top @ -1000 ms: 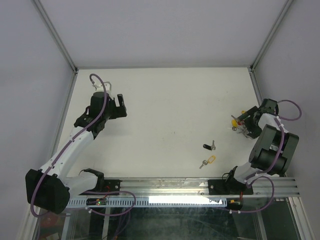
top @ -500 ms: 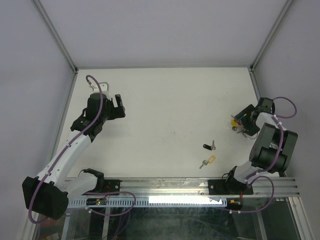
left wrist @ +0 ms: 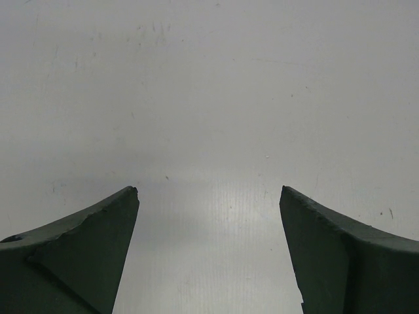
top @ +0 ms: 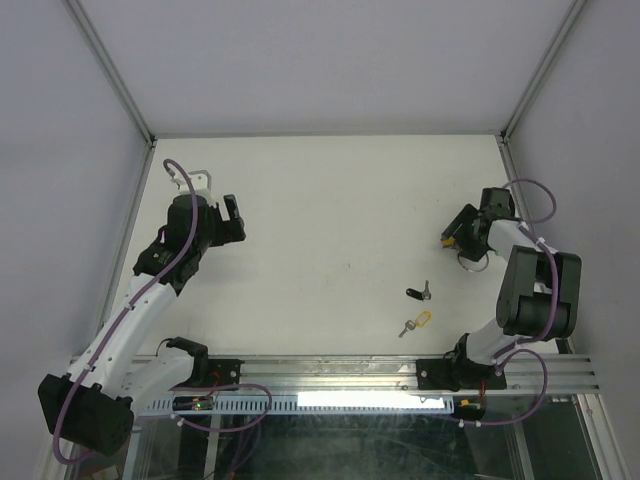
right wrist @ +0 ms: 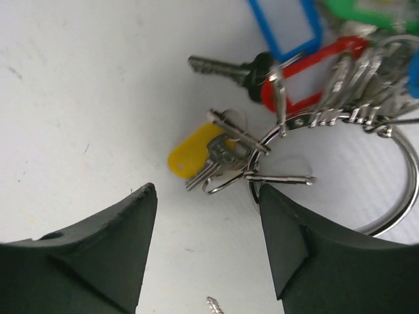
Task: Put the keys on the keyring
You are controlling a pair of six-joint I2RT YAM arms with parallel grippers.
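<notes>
- We see a white desk (top: 330, 200) with grey walls on three sides; both arms are fixed at its 6 o'clock edge.
- The left arm (top: 150, 290) reaches toward the 9 o'clock side of the desk.
- The right arm (top: 535, 290) is folded up on the 3 o'clock side, with its wrist pointing to 9 o'clock.
- The left gripper (left wrist: 209, 190) has its two fingers wide apart. Between them we see only bare desk, and it holds nothing.
- The right gripper (right wrist: 206, 190) also has its fingers apart, with nothing between them. In the right wrist view it is low over the desk, and a bunch of keys lies just beyond the fingertips, toward 12 and 1 o'clock.
- The keyring (right wrist: 414, 176) is a large silver ring lying flat on the desk at 3 o'clock in that view. It partly goes behind the right finger. In the top view it shows just at 5 o'clock from the right gripper (top: 455, 232).
- Many small silver clips and coloured tags hang on the keyring: a blue tag (right wrist: 288, 29), a red tag (right wrist: 308, 72) and a green tag (right wrist: 366, 10).
- A yellow-headed key (right wrist: 193, 157) lies nearest to the fingertips, touching the small clips of the bunch.
- A black-headed key (right wrist: 229, 67) lies at 12 o'clock from it, its head touching the red tag.
- Two more keys lie loose near 5 o'clock on the desk, well apart from the bunch: a black one (top: 418, 292) and a yellow one (top: 415, 323).
</notes>
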